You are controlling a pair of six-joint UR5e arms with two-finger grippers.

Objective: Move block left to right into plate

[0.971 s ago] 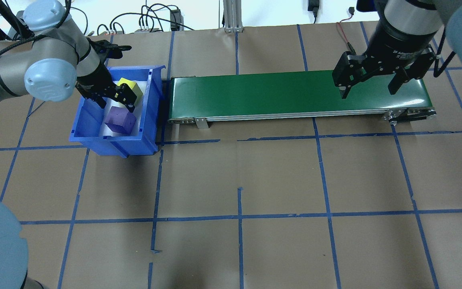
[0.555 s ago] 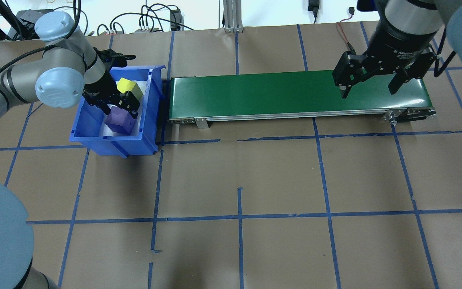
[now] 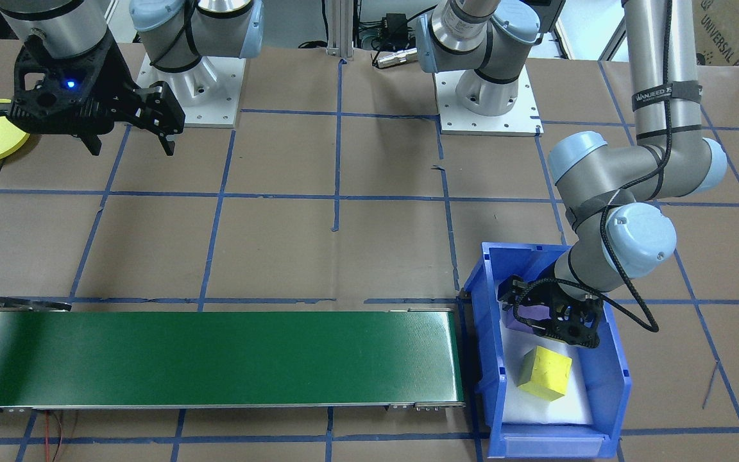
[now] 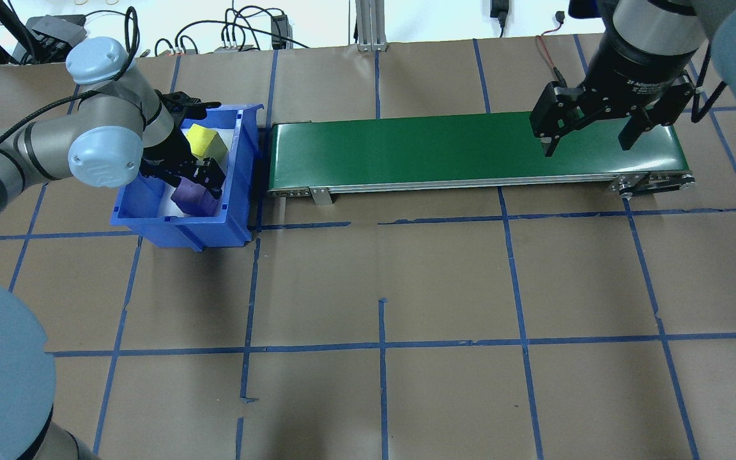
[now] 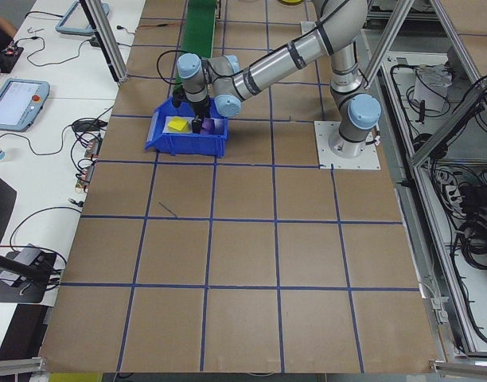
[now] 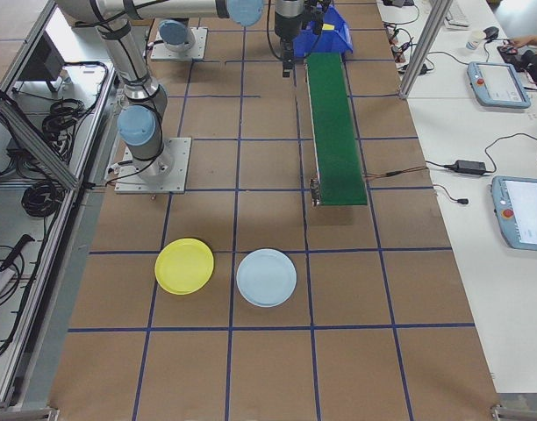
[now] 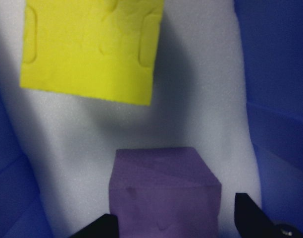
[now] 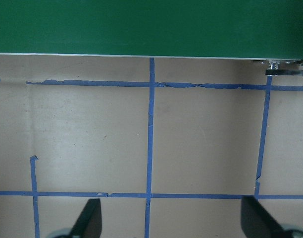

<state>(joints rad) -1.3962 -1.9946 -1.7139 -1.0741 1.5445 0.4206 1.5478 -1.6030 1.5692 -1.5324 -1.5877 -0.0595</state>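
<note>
As the purple block [image 7: 164, 191] sat in the blue bin [image 4: 240, 191] beside 1 yellow block [image 4: 205, 142], the left gripper [image 7: 178, 225] had shifted off yellow and lowered, fingers spread astride purple, unclosed; grasp likely imminent. Right gripper [image 4: 588, 131] hovered open, empty, over the table beside the conveyor [image 4: 406, 150].

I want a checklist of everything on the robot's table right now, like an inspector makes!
Surface: brown table with a blue tape grid.
Job's things: purple block and yellow block in the blue bin; green conveyor belt beside it; yellow plate and light blue plate at the far end.
Clutter: nothing seen.
Grippers: left gripper down in the bin, jaws open on either side of the purple block; right gripper open above the table beside the belt.
Cables: wires behind the table.
Surroundings: side benches with tablets.
</note>
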